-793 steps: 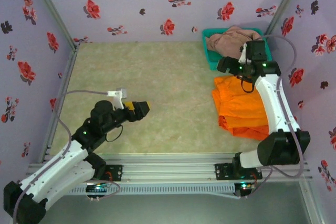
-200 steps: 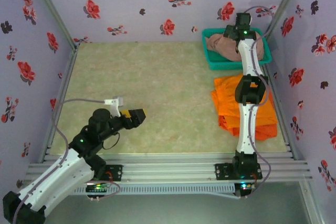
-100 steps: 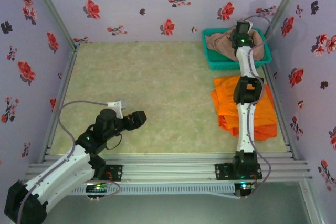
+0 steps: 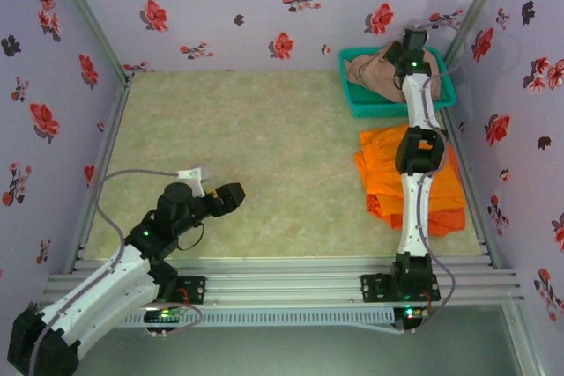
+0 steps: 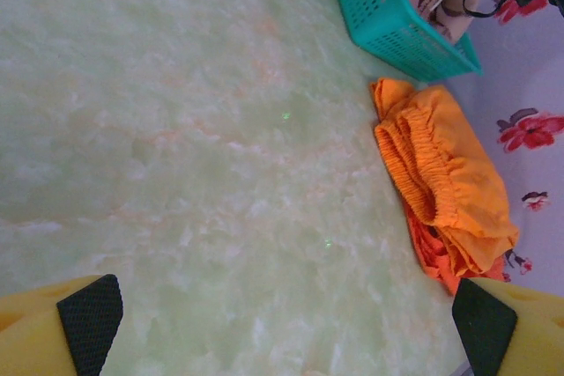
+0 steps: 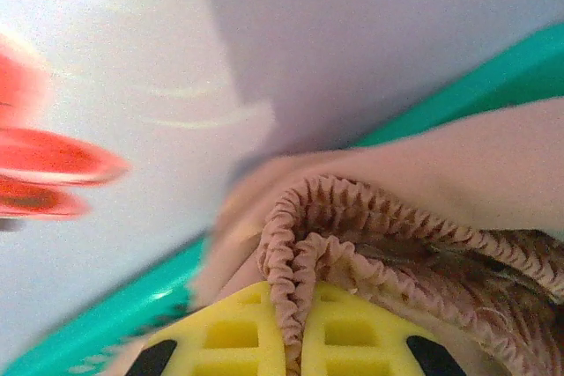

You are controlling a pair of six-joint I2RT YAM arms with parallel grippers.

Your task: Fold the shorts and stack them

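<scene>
The pink-brown shorts (image 4: 370, 72) lie bunched in the teal basket (image 4: 352, 103) at the far right. My right gripper (image 4: 412, 46) reaches into the basket's far corner. In the right wrist view it (image 6: 300, 332) is shut on the shorts' gathered waistband (image 6: 370, 217), which is pinched between the yellow fingers. Folded orange shorts (image 4: 381, 178) lie in a pile on the table in front of the basket, partly under the right arm, and appear as orange shorts (image 5: 449, 182) in the left wrist view. My left gripper (image 4: 236, 195) hovers open over the near left of the table, holding nothing (image 5: 284, 328).
The table is a pale green mat (image 4: 247, 129) walled by flowered panels on three sides. The right arm stretches straight over the orange pile. The basket (image 5: 388, 15) stands close against the back right corner, near the wall (image 6: 352, 24).
The right gripper has closed on the pink-brown shorts' waistband in the basket. Earlier the right arm stretched from beside the orange pile out to the basket. The left arm has barely moved.
</scene>
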